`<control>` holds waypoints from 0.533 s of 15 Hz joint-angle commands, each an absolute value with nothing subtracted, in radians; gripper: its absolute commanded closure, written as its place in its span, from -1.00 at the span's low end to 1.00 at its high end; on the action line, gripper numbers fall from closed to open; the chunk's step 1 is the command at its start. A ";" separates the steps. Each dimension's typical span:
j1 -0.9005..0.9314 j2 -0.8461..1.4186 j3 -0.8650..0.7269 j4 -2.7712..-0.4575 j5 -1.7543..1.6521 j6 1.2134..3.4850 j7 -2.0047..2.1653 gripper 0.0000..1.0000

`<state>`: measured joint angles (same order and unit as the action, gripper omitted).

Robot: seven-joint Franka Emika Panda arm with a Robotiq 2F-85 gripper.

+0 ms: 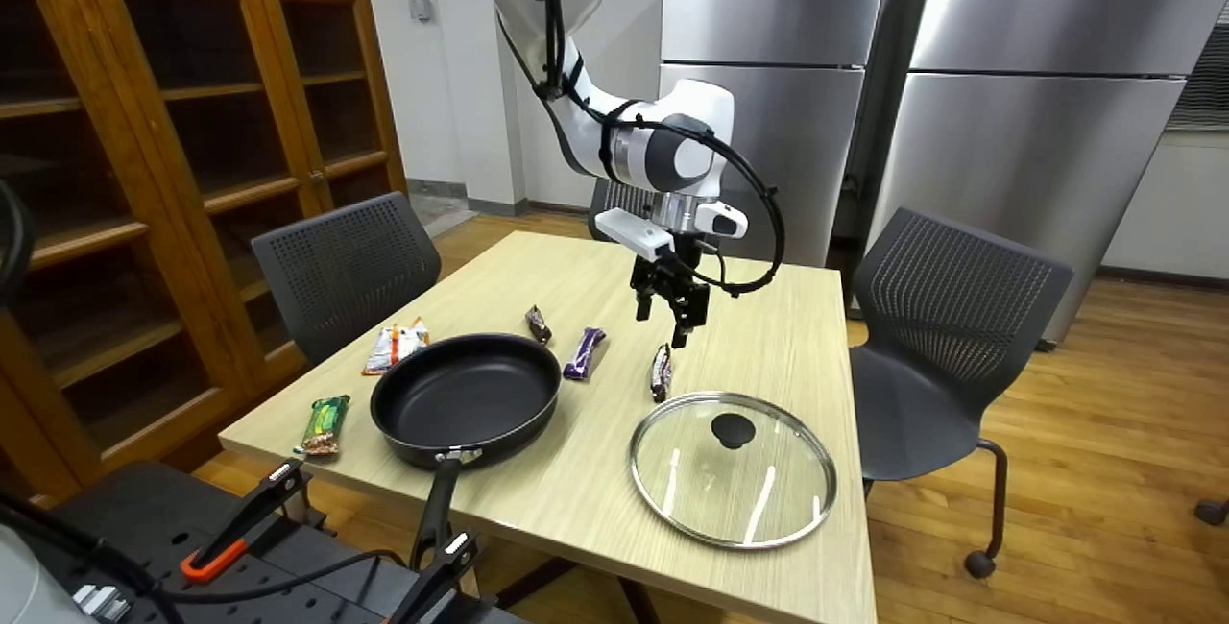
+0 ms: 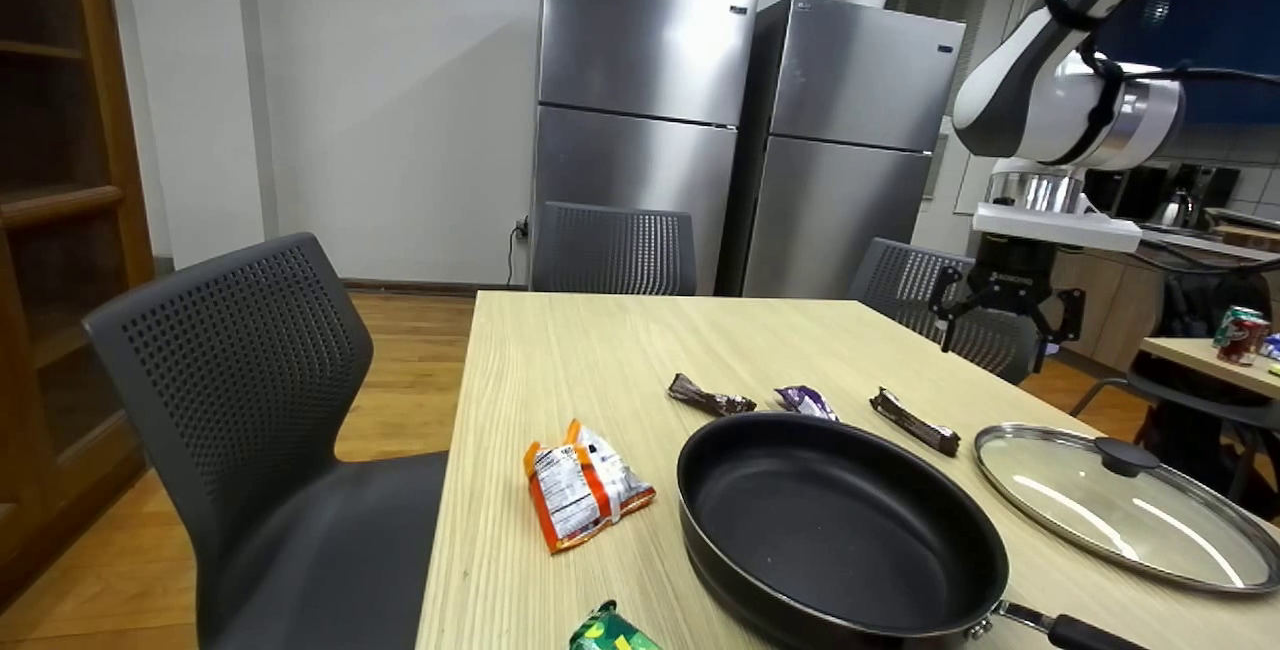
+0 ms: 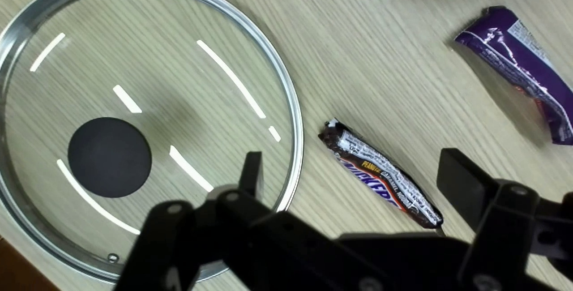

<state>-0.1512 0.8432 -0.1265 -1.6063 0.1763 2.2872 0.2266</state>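
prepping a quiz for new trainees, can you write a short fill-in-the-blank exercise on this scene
The gripper is not shut but ____.
The candy bar nearest it names peanuts, caramel and ____ on its wrapper.
The knob on the glass lid is coloured ____.
Beyond the table, both exterior views show ____ steel fridges.

Missing words: open; nougat; black; two.
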 commanded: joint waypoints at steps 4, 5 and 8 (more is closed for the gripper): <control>-0.158 0.850 -0.127 -1.601 0.174 2.285 0.228 -1.00; -0.159 0.850 -0.127 -1.601 0.174 2.285 0.228 -1.00; -0.151 0.870 -0.129 -1.585 0.180 2.301 0.254 -1.00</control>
<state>-0.1554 0.8501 -0.1291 -1.6066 0.1765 2.2895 0.2276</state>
